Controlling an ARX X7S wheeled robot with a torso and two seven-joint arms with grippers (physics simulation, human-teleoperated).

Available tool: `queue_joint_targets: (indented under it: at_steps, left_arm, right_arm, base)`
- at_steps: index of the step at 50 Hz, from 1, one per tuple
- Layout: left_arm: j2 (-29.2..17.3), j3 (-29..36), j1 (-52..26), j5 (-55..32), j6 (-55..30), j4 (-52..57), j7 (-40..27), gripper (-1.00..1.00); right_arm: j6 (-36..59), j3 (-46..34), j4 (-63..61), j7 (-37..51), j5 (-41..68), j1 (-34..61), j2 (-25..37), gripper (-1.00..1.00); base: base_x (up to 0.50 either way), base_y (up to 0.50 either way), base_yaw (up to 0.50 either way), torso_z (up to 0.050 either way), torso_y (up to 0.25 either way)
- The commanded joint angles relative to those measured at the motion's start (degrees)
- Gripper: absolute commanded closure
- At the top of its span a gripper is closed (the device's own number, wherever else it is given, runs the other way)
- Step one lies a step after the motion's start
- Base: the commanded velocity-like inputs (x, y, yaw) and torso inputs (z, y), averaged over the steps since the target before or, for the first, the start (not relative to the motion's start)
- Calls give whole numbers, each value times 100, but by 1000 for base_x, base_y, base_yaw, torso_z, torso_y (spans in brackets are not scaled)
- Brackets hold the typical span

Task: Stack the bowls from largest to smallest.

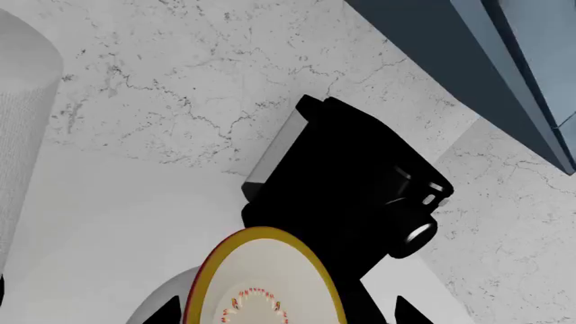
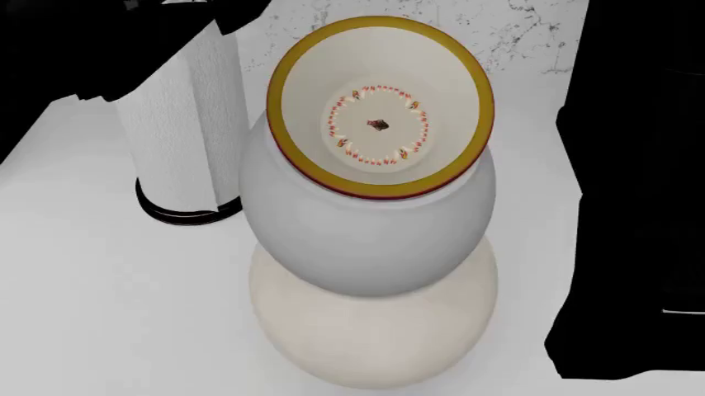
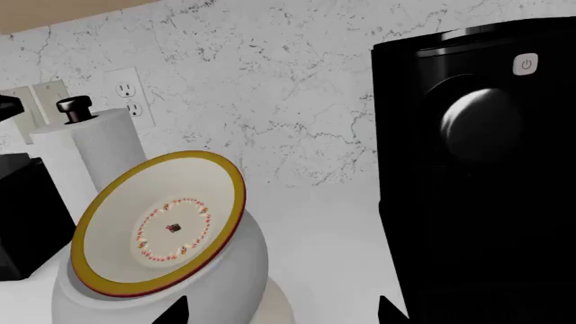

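Observation:
The three bowls stand in one stack on the white counter. The cream bowl (image 2: 375,338) is at the bottom and the pale grey bowl (image 2: 364,239) sits on it. The small white bowl with the yellow rim (image 2: 380,107) rests tilted in the grey bowl's mouth. My left gripper (image 1: 286,317) is open, with the small bowl (image 1: 266,283) between and beyond its tips. My right gripper (image 3: 283,314) is open and empty, low beside the grey bowl (image 3: 216,283), and the small bowl (image 3: 162,226) tips toward it. Only my left gripper's fingers show in the head view.
A white paper-towel roll (image 2: 182,124) with a black base stands just left of the stack. A tall black coffee machine (image 2: 639,190) stands close on the right, and it also shows in the right wrist view (image 3: 477,182). A marble backsplash with an outlet (image 3: 126,94) is behind.

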Motion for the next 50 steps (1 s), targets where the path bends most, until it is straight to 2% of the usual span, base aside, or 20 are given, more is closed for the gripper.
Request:
queue_joint_targets:
  at_steps: [1, 8, 22, 28, 36, 50]
  left_arm:
    - [-589, -555, 356, -568, 191, 1223, -550, -100]
    - [-999, -889, 617, -707, 240, 1687, -559, -100]
    - [-1528, -1537, 1138, -970, 465, 2566, -586, -100]
    - [-1873, -1890, 1242, -1160, 531, 2978, -678, -100]
    - [-2352, -2390, 1355, -1205, 531, 3098, -557, -100]
    - [-3048, -3279, 1678, -1333, 698, 3265, -585, -100]
  right_arm:
    - [-58, 478, -73, 125, 286, -117, 169, -100]
    - [7, 1080, -140, 311, 679, -283, 320, -100]
    - [296, 2539, -201, 909, 1711, -557, 546, -100]
    - [413, 3220, -82, 1267, 2336, -485, 854, -100]
    - [923, 4307, 317, 2113, 3370, -450, 1155, -100]
    - [1346, 5222, 907, 3030, 4373, -421, 1635, -100]
  base:
    - [0, 0, 0, 0, 0]
    - [0, 0, 0, 0, 0]
    - [0, 0, 0, 0, 0]
    - [0, 0, 0, 0, 0]
    - [0, 0, 0, 0, 0]
    - [0, 0, 0, 0, 0]
